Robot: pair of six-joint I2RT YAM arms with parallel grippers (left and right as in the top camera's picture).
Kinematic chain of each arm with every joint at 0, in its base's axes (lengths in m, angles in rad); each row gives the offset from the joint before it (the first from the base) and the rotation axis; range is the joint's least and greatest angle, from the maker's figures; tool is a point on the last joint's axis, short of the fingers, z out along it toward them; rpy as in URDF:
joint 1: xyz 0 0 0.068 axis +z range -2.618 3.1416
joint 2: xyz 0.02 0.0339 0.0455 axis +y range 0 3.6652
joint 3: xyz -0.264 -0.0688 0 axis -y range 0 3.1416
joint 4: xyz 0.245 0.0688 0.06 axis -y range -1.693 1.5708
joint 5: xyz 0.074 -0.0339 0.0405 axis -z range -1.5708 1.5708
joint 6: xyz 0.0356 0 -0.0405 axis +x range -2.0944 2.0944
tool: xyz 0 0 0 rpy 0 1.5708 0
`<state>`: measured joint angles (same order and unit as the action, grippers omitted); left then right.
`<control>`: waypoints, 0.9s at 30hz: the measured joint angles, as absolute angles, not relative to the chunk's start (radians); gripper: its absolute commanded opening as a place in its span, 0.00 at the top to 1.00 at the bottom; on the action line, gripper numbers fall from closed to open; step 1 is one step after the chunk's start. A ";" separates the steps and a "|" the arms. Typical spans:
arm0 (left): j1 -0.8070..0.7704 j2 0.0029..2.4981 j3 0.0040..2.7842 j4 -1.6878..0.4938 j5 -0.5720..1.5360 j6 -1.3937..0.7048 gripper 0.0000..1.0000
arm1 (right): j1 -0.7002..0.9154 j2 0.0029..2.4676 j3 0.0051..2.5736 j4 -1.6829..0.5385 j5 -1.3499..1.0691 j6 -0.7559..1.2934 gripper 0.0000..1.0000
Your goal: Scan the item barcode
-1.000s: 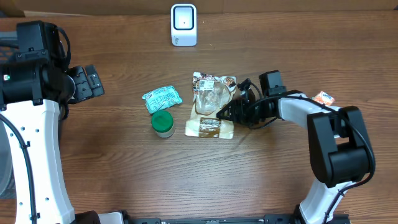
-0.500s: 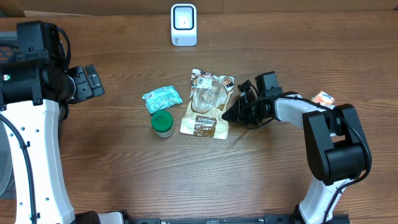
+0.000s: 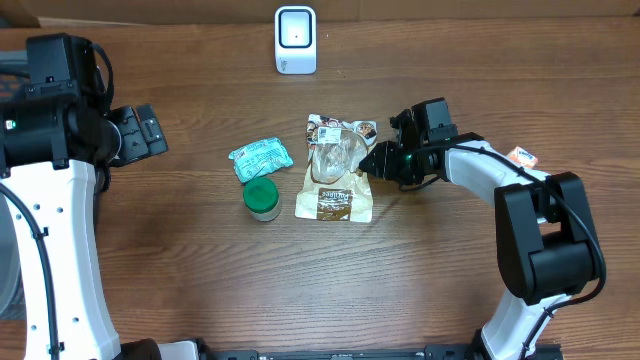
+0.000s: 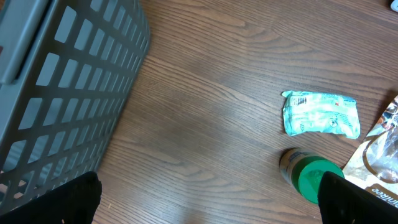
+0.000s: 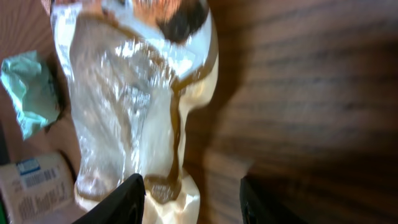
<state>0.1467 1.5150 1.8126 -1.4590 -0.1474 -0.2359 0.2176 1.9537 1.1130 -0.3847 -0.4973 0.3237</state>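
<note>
Overhead. Noted a white scanner [image 3: 295, 40] at the far edge of the wooden table [image 3: 200, 290], near the middle. Found the snack pouch [image 3: 335, 172] flat at mid-table, on the near side of the scanner and well apart from it, clear window up, brown label at the near end. Logged a mint-green packet [image 3: 260, 157] just left of the pouch and a green-lidded container [image 3: 262, 198] just beside that packet on the near side. Marked the right gripper [image 3: 372, 166] low at the pouch's right edge, pointing left. Marked the left gripper [image 3: 140, 132] far to the left, well apart from every item. Spotted a small orange thing [image 3: 520, 157] beyond the right arm, too small to identify.

Left wrist. Saw both fingers [image 4: 81, 199] at the bottom corners, spread wide, bare wood and the green-lidded container between. Noted a grey slatted basket [image 4: 62, 87] at upper left, packet and container at right, a corner of the pouch at the frame edge.

Right wrist. Saw the pouch close up and blurred, glossy window at upper left. Found the fingers [image 5: 127, 200] apart, the pouch's pale end reaching into the gap beside one finger, bare wood before the other. Not clamped on anything.
</note>
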 measured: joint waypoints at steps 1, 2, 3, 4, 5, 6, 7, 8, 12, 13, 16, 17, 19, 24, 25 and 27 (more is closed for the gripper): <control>0.147 1.515 1.813 -1.459 -0.147 -0.236 0.00 | 0.218 1.956 1.113 -0.372 -0.490 0.326 0.52; 0.147 1.515 1.813 -1.459 -0.147 -0.236 0.00 | 0.220 1.959 1.113 -0.358 -0.487 0.330 0.52; 0.147 1.515 1.813 -1.459 -0.147 -0.236 0.00 | 0.223 1.964 1.114 -0.344 -0.484 0.332 0.52; 0.147 1.515 1.813 -1.459 -0.147 -0.236 0.00 | 0.226 1.971 1.119 -0.327 -0.482 0.334 0.52; 0.147 1.515 1.813 -1.459 -0.147 -0.236 0.00 | 0.231 1.979 1.124 -0.311 -0.481 0.333 0.52; 0.147 1.515 1.813 -1.459 -0.147 -0.236 0.00 | 0.236 1.987 1.129 -0.292 -0.482 0.333 0.52; 0.147 1.515 1.813 -1.459 -0.147 -0.236 0.00 | 0.241 1.994 1.133 -0.278 -0.484 0.332 0.52; 0.147 1.515 1.813 -1.459 -0.147 -0.236 0.00 | 0.246 2.001 1.135 -0.264 -0.488 0.329 0.52; 0.147 1.515 1.813 -1.459 -0.147 -0.236 0.00 | 0.277 2.016 1.141 -0.229 -0.493 0.303 0.53; 0.147 1.515 1.813 -1.459 -0.147 -0.236 0.00 | 0.285 2.017 1.141 -0.225 -0.490 0.299 0.57; 0.147 1.515 1.813 -1.459 -0.147 -0.236 0.00 | 0.310 2.019 1.144 -0.228 -0.463 0.291 0.82; 0.147 1.515 1.813 -1.459 -0.147 -0.236 0.00 | 0.316 2.022 1.144 -0.229 -0.458 0.287 0.94; 0.147 1.515 1.813 -1.459 -0.147 -0.236 0.00 | 0.323 2.030 1.143 -0.231 -0.451 0.287 0.96; 0.147 1.515 1.813 -1.459 -0.147 -0.236 0.00 | 0.323 2.034 1.142 -0.237 -0.453 0.288 0.96; 0.147 1.515 1.813 -1.459 -0.147 -0.236 0.00 | 0.322 2.034 1.142 -0.243 -0.453 0.288 0.96; 0.147 1.515 1.813 -1.459 -0.147 -0.236 0.00 | 0.316 2.033 1.148 -0.271 -0.458 0.288 0.96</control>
<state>0.1467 1.5150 1.8126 -1.4590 -0.1474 -0.2359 0.3164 2.0327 1.1484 -0.2710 -0.4576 0.2878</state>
